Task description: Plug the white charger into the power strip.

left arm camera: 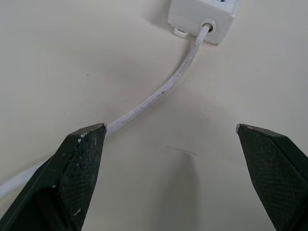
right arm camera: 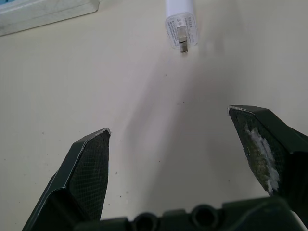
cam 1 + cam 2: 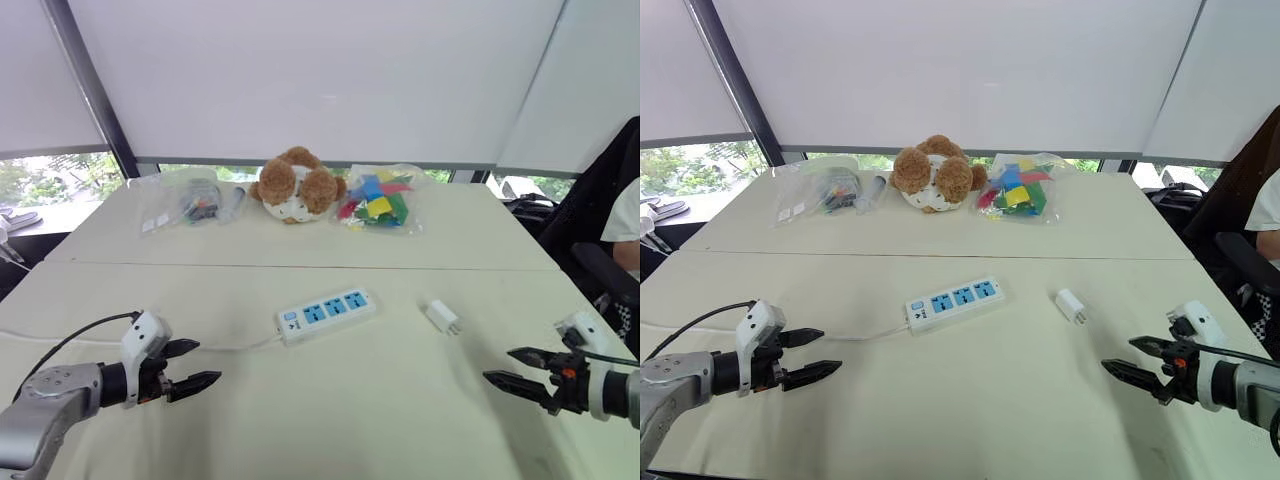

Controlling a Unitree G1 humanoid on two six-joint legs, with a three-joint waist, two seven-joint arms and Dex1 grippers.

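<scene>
A white power strip point(image 3: 326, 315) with blue sockets lies in the middle of the table, its white cord point(image 3: 235, 347) running off to the left. The small white charger point(image 3: 442, 317) lies flat to the right of it, prongs toward me point(image 2: 181, 29). My left gripper point(image 3: 198, 366) hovers open at the left, just over the cord point(image 1: 159, 94) and short of the strip's end point(image 1: 202, 17). My right gripper point(image 3: 510, 368) is open at the right, nearer to me than the charger and apart from it.
At the back of the table sit a brown teddy bear point(image 3: 296, 184), a clear bag of coloured blocks point(image 3: 380, 200) and a bag of small items point(image 3: 190, 203). A person point(image 3: 625, 225) sits at the right edge beside a dark chair.
</scene>
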